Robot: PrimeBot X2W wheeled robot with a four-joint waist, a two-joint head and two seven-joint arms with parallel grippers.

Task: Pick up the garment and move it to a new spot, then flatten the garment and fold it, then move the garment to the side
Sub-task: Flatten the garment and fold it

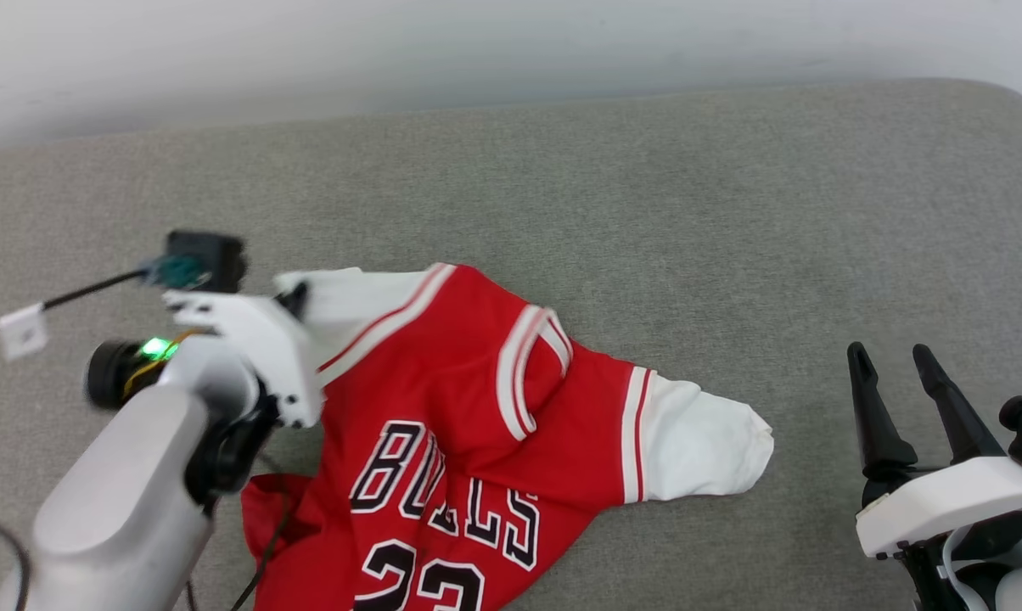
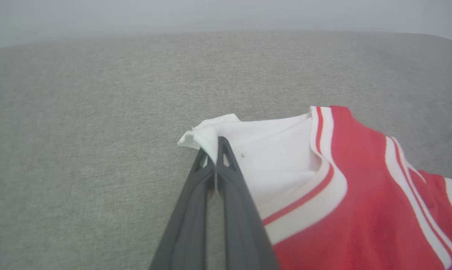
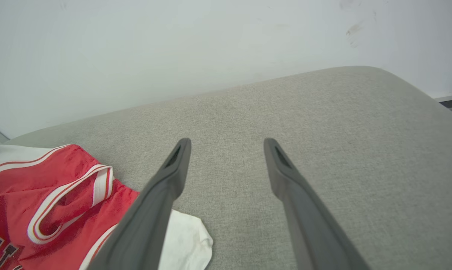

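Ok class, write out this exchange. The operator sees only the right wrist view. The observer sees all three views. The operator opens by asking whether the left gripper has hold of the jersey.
Observer: Yes. In the left wrist view the left gripper is shut on the edge of the garment's white sleeve.
Operator: One finger overlaps the other sleeve in my view. Am I touching it?
Observer: No. The head view shows the right gripper open and apart from it, with bare grey surface between them.
Operator: Which side faces up?
Observer: The front. The head view shows the BULLS lettering.
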